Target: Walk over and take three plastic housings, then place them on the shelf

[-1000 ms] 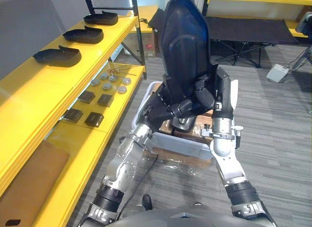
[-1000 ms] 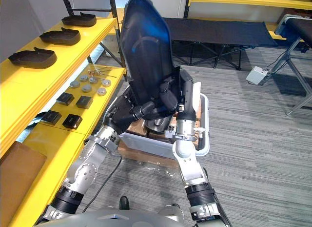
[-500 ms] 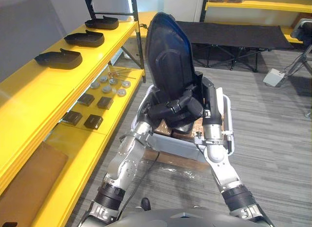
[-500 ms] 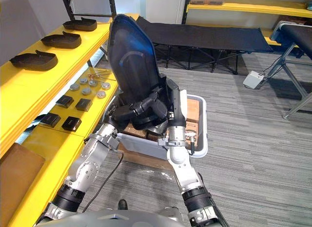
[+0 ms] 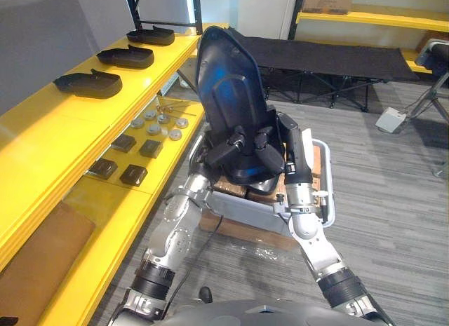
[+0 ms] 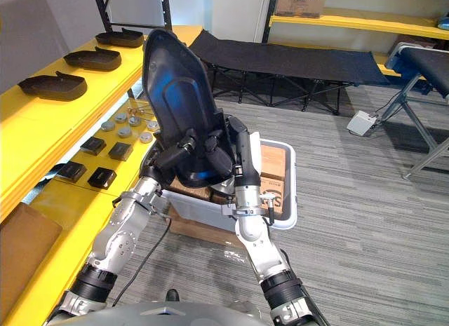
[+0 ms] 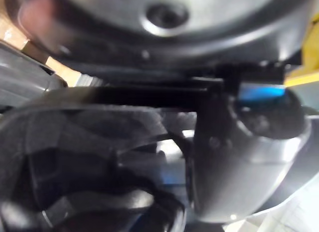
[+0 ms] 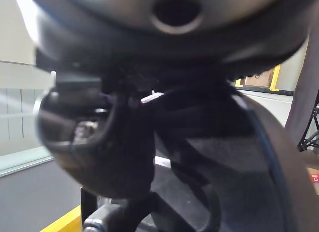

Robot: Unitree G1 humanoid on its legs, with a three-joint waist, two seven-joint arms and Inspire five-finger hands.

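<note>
Carpet (image 5: 393, 221), grey and striped, covers the room. A yellow shelf (image 5: 63, 130) runs along the robot's left. On its top board lies a row of housings (image 5: 125, 56), three of them, set apart from one another. The lower board carries round metal discs (image 5: 160, 120), a group of black blocks (image 5: 128, 158) nearer the robot, and a brown sheet (image 5: 35, 256) at the near end. A black cot (image 5: 337, 59) stands at the back under a second yellow shelf (image 5: 372, 17), and a small white box (image 5: 387, 119) sits on the carpet to the right.

In front of the robot a grey bin (image 5: 242, 209) rests on a cardboard base. Above it a large black housing (image 5: 228, 94) stands upright, tilted a little toward the shelf. The left hand (image 5: 226, 151) and the right hand (image 5: 270, 145) meet on its lower part, both with fingers curled round it.

The hands cover the housing's lower end, and dark fingers against dark plastic are hard to tell apart. The housing hides most of the bin's inside; some brown card shows at its right side. The wrist views give blurred dark shapes from very close. The brown sheet is cut off at the picture's edge.
</note>
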